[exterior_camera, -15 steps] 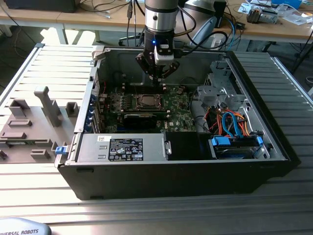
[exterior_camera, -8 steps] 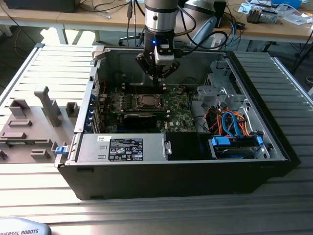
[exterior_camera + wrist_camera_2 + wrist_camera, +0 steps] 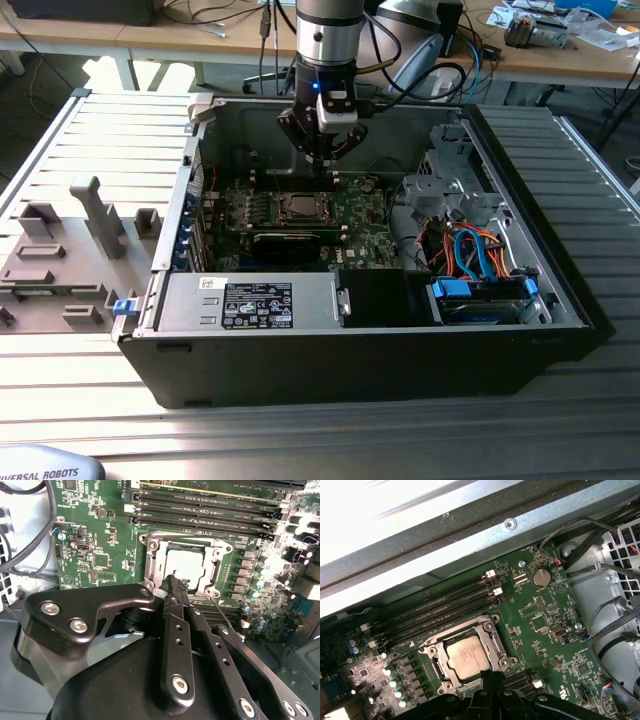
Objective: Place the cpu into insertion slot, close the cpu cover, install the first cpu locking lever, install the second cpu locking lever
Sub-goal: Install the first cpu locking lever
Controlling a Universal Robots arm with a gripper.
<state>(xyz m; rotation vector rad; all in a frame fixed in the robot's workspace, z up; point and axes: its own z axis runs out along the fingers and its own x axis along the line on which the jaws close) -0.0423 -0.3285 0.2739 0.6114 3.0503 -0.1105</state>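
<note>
Cpu (image 3: 187,564) seated under the lowered cpu cover (image 3: 156,562), gripper (image 3: 173,581) pinched closed at its edge.
Fingers (image 3: 177,630) pressed together, nothing visible between them; tips sit at the cover frame, just beside the chip. Green circuit board (image 3: 100,535) all round. Exterior view: arm (image 3: 325,40) upper centre, over the open case (image 3: 400,370).

One dull silver-grey square metal-topped cpu (image 3: 468,657). One thin silvery square-windowed metal cpu cover (image 3: 497,645). Four long narrow black card slots (image 3: 437,611). One round silver coin cell (image 3: 541,576). One black metal gripper (image 3: 322,172), at one o'clock from the cpu in the exterior view. One open black computer case (image 3: 300,372).
</note>
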